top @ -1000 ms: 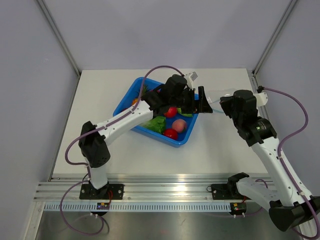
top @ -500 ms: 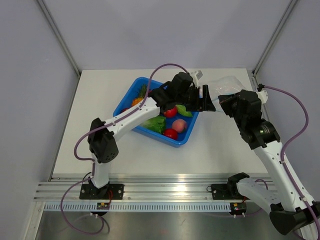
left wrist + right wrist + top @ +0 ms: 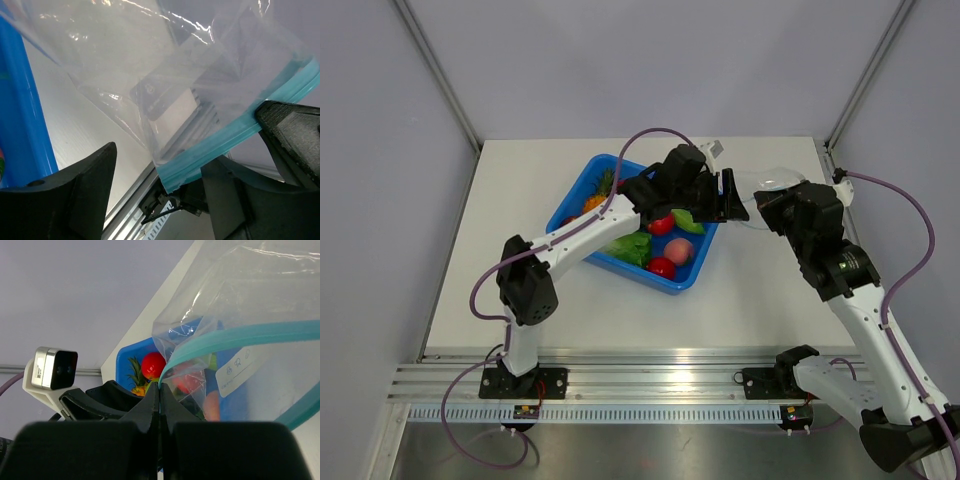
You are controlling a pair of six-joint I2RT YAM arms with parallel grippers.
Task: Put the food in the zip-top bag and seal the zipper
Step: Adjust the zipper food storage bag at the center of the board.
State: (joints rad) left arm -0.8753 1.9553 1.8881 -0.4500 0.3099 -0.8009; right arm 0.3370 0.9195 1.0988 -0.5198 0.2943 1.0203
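Right pincer tight on zipper end

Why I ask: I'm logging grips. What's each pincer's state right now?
Left pincer: open, fingers astride the zip-top bag corner.
Right pincer: closed, pinching the bag's zipper.

Blue tray on a white table, grey walls around

We see the rectangular tray lying askew near the table's middle, well apart from the ribbed aluminium rail that runs along the near edge. Slanted metal struts rise at the two far corners, where the walls meet.
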